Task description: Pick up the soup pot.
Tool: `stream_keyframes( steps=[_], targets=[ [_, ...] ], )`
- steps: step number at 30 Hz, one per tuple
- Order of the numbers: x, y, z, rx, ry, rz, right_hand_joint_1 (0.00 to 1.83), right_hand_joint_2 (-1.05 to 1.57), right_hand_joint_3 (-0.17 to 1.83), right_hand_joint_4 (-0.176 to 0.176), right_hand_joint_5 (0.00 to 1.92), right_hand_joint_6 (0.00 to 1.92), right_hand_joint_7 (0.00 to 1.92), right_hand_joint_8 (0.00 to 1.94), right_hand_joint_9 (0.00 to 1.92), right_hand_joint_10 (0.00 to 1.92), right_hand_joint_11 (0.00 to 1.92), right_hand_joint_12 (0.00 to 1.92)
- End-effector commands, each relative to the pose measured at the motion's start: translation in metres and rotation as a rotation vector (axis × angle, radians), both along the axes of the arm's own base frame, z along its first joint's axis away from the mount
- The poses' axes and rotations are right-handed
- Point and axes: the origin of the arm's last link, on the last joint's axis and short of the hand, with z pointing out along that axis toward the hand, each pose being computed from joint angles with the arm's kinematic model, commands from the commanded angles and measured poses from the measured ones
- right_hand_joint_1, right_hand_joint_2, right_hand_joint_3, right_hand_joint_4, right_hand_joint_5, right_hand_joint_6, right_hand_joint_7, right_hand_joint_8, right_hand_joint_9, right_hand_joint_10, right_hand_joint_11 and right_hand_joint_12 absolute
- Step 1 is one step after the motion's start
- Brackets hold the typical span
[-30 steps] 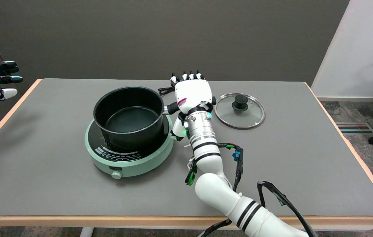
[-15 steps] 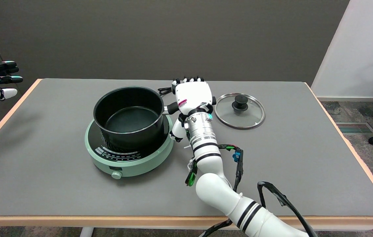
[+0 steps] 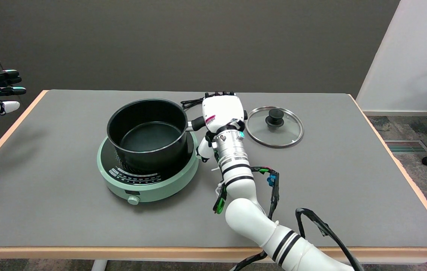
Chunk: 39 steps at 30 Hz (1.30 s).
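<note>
Counter [image 3: 85, 222]: green hotplate [image 3: 149, 177] near you, black soup pot [image 3: 147, 131] standing on it. Your robot hand [image 3: 223, 111] lies over the pot's handle [image 3: 197, 123], fingers curled down; grip cannot be told. Beyond, right: glass lid [image 3: 274, 126].

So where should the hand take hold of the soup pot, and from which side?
By its black side handle, which sticks out from the soup pot toward the glass lid. Come from that right side, fingers wrapping the handle, where the right hand already sits; the round wall looks too wide to grasp.
</note>
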Motion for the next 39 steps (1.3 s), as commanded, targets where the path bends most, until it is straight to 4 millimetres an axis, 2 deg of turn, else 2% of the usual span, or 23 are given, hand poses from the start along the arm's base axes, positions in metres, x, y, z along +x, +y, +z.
stream_keyframes(
  steps=[1,3,7,9,11,12,14,18,22,28,30,33,39],
  targets=[
    [0.001,0.001,0.002,0.003,-0.01,0.001,1.12,-0.31,1.27,0.003,1.08,1.08,1.08,1.08,1.08,1.08,1.08,1.08],
    [0.001,0.001,0.002,0.006,-0.01,-0.001,1.12,-0.3,1.3,0.002,1.09,1.09,1.09,1.09,1.09,1.09,1.09,1.09],
    [0.001,0.001,0.002,0.007,-0.011,-0.002,1.14,-0.27,1.8,-0.012,1.16,1.16,1.16,1.16,1.16,1.16,1.16,1.16],
    [0.0,0.0,0.003,0.006,-0.028,-0.007,1.14,-0.25,1.83,-0.029,1.23,1.23,1.23,1.23,1.23,1.23,1.23,1.23],
    [0.0,0.0,0.003,0.006,-0.039,-0.01,1.15,-0.16,1.83,-0.063,1.36,1.36,1.36,1.36,1.36,1.36,1.36,1.36],
    [0.0,-0.001,0.004,0.005,-0.044,-0.011,1.14,-0.08,1.72,-0.075,1.41,1.41,1.41,1.41,1.41,1.41,1.41,1.41],
    [0.0,-0.001,0.004,0.005,-0.049,-0.013,1.12,0.15,1.36,-0.089,1.5,1.5,1.5,1.5,1.5,1.5,1.5,1.5],
    [0.0,-0.001,0.004,0.004,-0.05,-0.013,1.13,0.19,1.18,-0.089,1.52,1.52,1.52,1.52,1.52,1.52,1.52,1.52],
    [0.001,-0.001,0.004,0.005,-0.051,-0.009,1.16,0.12,1.09,-0.086,1.52,1.52,1.52,1.52,1.52,1.52,1.52,1.52],
    [0.004,-0.001,0.005,-0.001,-0.06,0.001,1.17,0.07,1.09,-0.086,1.51,1.51,1.51,1.51,1.51,1.51,1.51,1.51],
    [0.005,-0.001,0.006,-0.006,-0.064,0.007,1.09,0.31,1.02,-0.084,1.52,1.52,1.52,1.52,1.52,1.52,1.52,1.52],
    [0.008,-0.002,0.008,-0.011,-0.073,0.016,0.97,0.73,0.82,-0.079,1.51,1.51,1.51,1.51,1.51,1.51,1.51,1.51],
    [0.013,-0.003,0.012,-0.006,-0.096,0.025,0.94,0.85,0.79,-0.079,1.52,1.52,1.52,1.52,1.52,1.52,1.52,1.52]
  ],
)
